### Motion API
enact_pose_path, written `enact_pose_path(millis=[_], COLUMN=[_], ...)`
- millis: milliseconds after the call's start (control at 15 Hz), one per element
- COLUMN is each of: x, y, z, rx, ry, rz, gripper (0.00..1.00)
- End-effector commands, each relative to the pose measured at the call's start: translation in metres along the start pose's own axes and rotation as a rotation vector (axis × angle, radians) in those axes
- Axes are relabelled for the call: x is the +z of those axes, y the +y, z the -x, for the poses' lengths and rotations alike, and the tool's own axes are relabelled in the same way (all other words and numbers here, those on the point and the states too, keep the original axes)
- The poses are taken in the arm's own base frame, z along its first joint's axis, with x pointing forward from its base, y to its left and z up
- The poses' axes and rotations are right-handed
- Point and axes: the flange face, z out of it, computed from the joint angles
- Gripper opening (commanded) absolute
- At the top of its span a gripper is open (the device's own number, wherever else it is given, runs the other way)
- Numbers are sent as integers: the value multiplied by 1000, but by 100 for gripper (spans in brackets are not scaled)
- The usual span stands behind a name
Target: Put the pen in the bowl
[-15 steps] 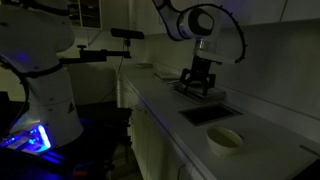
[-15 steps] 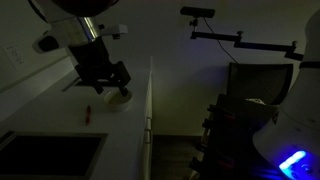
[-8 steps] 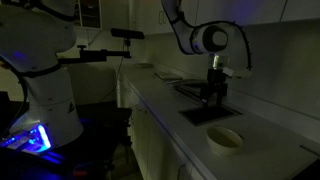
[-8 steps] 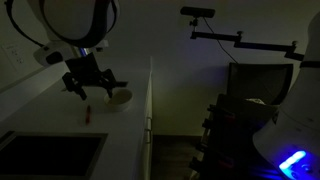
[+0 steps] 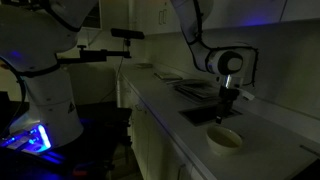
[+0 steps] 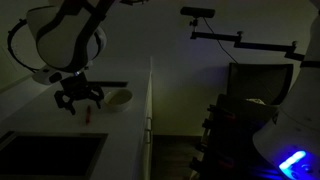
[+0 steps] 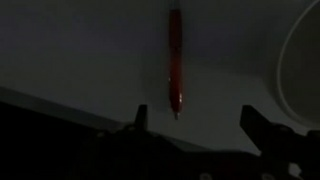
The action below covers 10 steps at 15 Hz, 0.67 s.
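In an exterior view the gripper point(image 5: 226, 108) hangs low over the counter point(image 5: 165, 110), between the sink point(image 5: 208, 115) and the bowl point(image 5: 225, 140), which stands near the counter's front edge. It is too dark here to make out the pen or how the fingers stand

In an exterior view the gripper point(image 6: 78, 100) hovers just above the counter point(image 6: 125, 125), fingers spread and pointing down. The pen point(image 6: 87, 116) lies flat on the counter just beneath it, back from the front edge and outside the bowl point(image 6: 120, 98), which sits near it, closer to that edge. The sink point(image 6: 50, 155) lies at the near end

In the wrist view the red pen point(image 7: 175, 60) lies on the counter point(image 7: 80, 50), its tip pointing toward the gripper point(image 7: 197, 122). The fingertips point(image 7: 140, 118) stand wide apart, released, grasping nothing; the pen's tip falls between them, nearer one of them, with no contact visible. The bowl's rim point(image 7: 300, 70) curves along the side of the picture, apart from the pen
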Motion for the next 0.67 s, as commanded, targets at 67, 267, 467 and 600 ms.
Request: enact_pose_path(millis=[67,267,467,600], x=[17,27,34,37], y=[28,33,34,34], z=[5,10,17,20], rx=[14,46,69,78], ry=[46,71,90,99], rz=[-31,-46,-43,-43], gripper=[100,89,80,63])
